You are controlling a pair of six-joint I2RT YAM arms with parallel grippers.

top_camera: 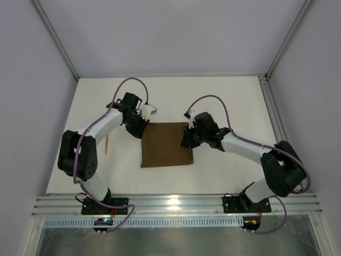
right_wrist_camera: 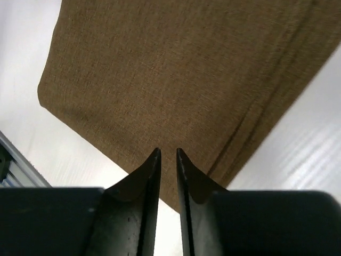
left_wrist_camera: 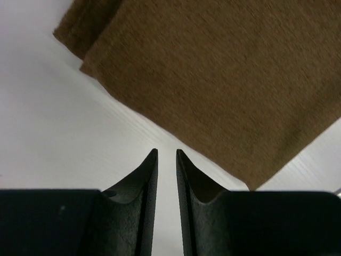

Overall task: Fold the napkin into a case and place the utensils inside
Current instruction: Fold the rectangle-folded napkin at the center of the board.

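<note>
The dark brown napkin [top_camera: 166, 145] lies flat on the white table between the two arms, folded over, with a layered edge along one side [right_wrist_camera: 266, 117]. My left gripper [top_camera: 139, 128] hangs over its far left corner. In the left wrist view its jaws [left_wrist_camera: 167, 152] stand slightly apart over bare table, just short of the napkin [left_wrist_camera: 224, 80], holding nothing. My right gripper [top_camera: 187, 140] is at the napkin's right edge. Its jaws [right_wrist_camera: 168, 150] are slightly apart above the cloth [right_wrist_camera: 176, 80], also holding nothing. One thin orange utensil [top_camera: 106, 144] lies between the left arm and the napkin.
Aluminium rails [top_camera: 176, 205] run along the near table edge by the arm bases. White walls and metal frame posts [top_camera: 56, 40] enclose the table on three sides. A rail [top_camera: 269, 106] lines the right side.
</note>
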